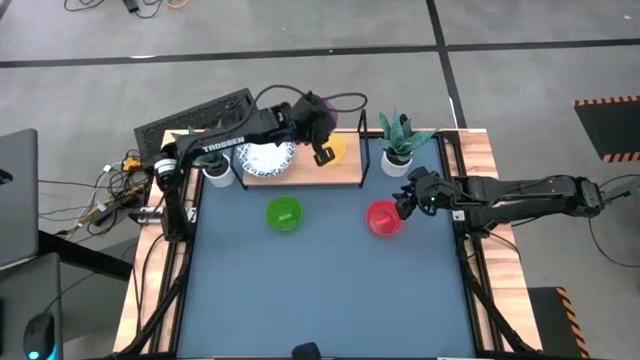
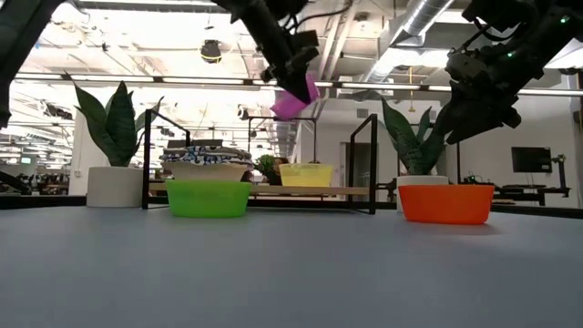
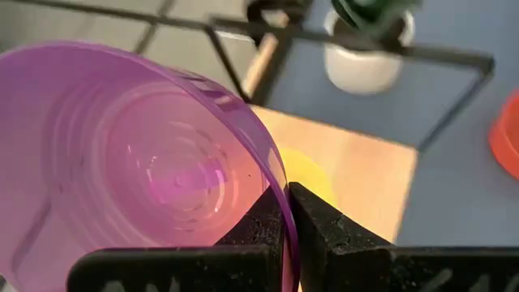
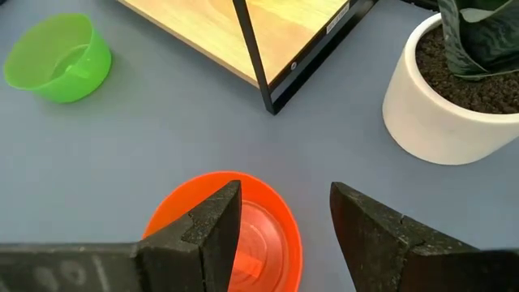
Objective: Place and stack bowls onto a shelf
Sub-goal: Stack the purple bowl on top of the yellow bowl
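Observation:
My left gripper [image 3: 285, 203] is shut on a purple bowl [image 3: 138, 162] and holds it in the air above the shelf [image 1: 345, 168], over the yellow bowl [image 1: 332, 150] that stands on the board. A stack of white bowls with blue patterns [image 1: 268, 158] sits on the shelf's left part. The green bowl [image 1: 284, 214] and the red bowl [image 1: 383, 218] rest on the blue table in front of the shelf. My right gripper [image 4: 284, 203] hangs open just above the red bowl [image 4: 235, 231], by its right side, touching nothing. My left gripper pinches the purple bowl's rim and wall [image 3: 280, 191], one finger [image 3: 255, 223] inside the bowl and the other [image 3: 324, 227] outside. The fingers slant down from the table's left. The bowl hangs tilted below them [image 2: 293, 98], clear of the shelf and of the yellow bowl.
Two white plant pots flank the shelf, one at its left [image 1: 217, 172] and one at its right [image 1: 399, 160]. The shelf's black frame posts [image 2: 373, 164] rise at its ends. A wide stretch of blue tabletop [image 1: 320, 290] lies toward the near edge.

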